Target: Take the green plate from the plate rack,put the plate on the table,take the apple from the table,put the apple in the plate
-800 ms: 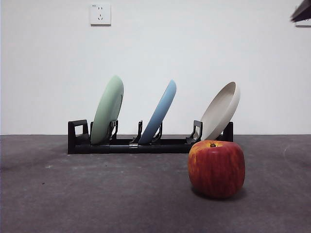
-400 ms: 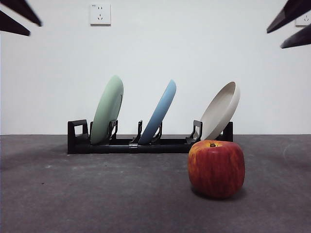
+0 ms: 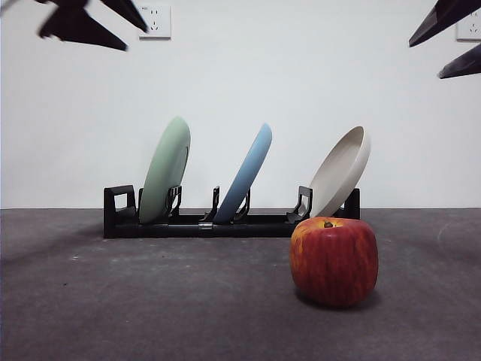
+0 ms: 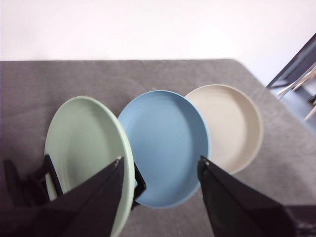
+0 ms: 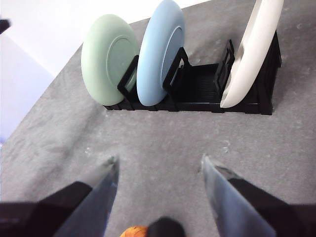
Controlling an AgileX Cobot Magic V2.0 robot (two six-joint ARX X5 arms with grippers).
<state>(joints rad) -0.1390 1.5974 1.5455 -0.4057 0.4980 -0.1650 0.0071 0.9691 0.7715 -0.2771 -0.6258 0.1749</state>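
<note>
Left pincer (image 4: 160, 165): jaws spread wide, holding nothing; you see it above the rack, with the green plate (image 4: 86, 148) and the blue plate (image 4: 165, 145) showing between and behind its jaws. In the front view it appears only as dark tips in the top corner (image 3: 83, 19), well clear of the plates.

Right pincer (image 5: 160, 165): jaws also wide apart, empty, above bare counter (image 5: 163, 143) in front of the plate rack (image 5: 197, 89). Its dark tips sit in the opposite top corner of the front view (image 3: 451, 41).

Green plate (image 3: 161, 169): seated on edge at the end slot of the rack, leaning, with the blue plate (image 3: 246, 173) in the middle and the cream plate (image 3: 342, 171) at the other end.

Apple (image 3: 334, 261): on the counter, just in front of the rack's cream-plate end.

Per view: your left wrist view alone shows all the plates' inner faces; your right wrist view shows their backs and only an orange sliver of the apple (image 5: 133, 231); the wall socket (image 3: 155, 21) appears in the front view only.
</note>
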